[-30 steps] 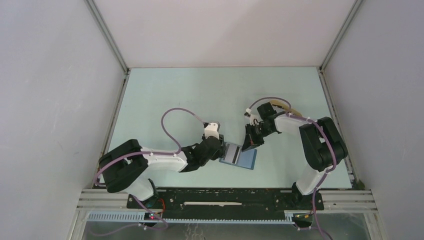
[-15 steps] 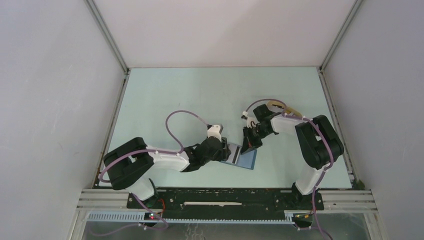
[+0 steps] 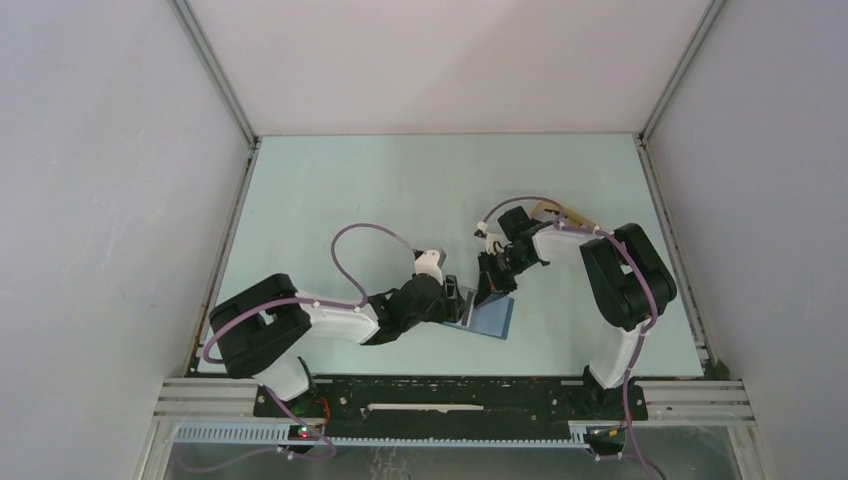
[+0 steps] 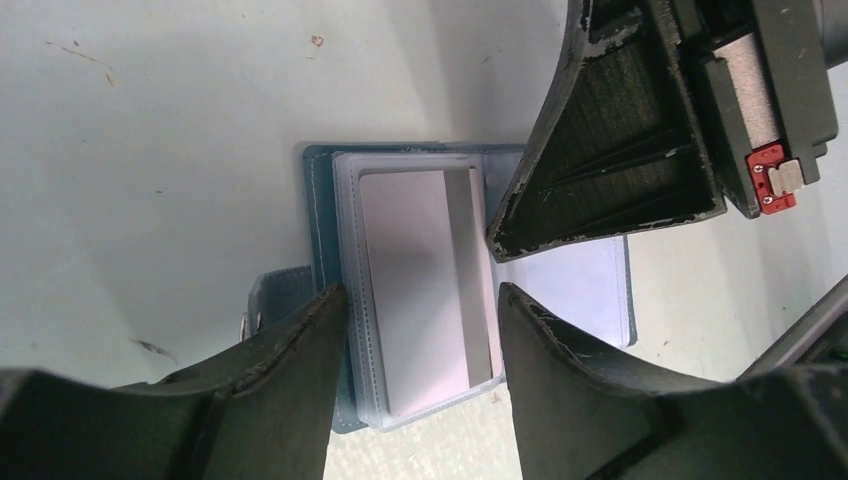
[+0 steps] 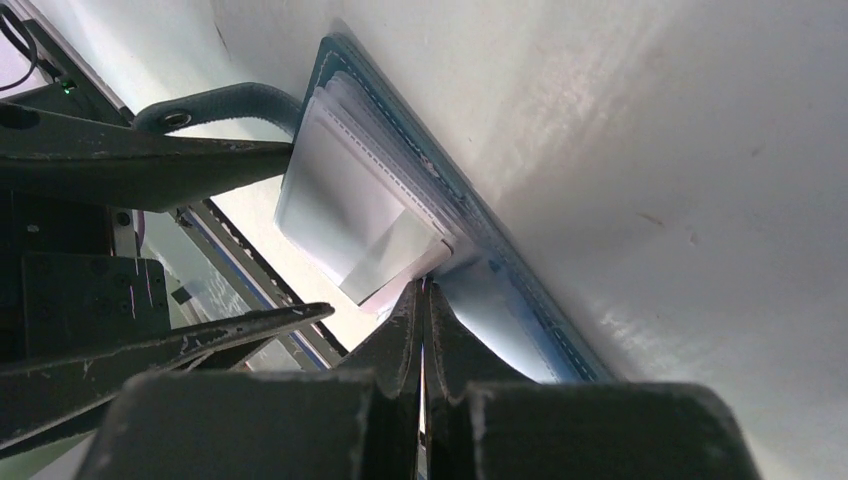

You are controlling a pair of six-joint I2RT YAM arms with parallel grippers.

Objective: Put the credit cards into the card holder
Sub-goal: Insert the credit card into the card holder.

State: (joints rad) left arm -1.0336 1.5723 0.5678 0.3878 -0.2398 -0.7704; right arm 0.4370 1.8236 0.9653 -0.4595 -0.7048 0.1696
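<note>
One pale rectangular card (image 4: pixel 415 290) sits slotted in the open blue folding wallet (image 4: pixel 318 200), between the parted fingers of the left gripper (image 4: pixel 420 300); the right gripper (image 5: pixel 422 300), tips together, touches the wallet.

Left fingers (image 4: pixel 270 385) apart above open card holder (image 4: pixel 570 290) bearing card (image 4: pixel 415 290).

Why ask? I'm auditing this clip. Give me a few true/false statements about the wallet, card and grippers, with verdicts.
1. The wallet lies open on the table. True.
2. The right gripper is open. False: it is shut, tips against the wallet.
3. The left gripper stands open astride the card. True.
4. The card lies on bare table. False: it lies on the wallet's slots.
</note>
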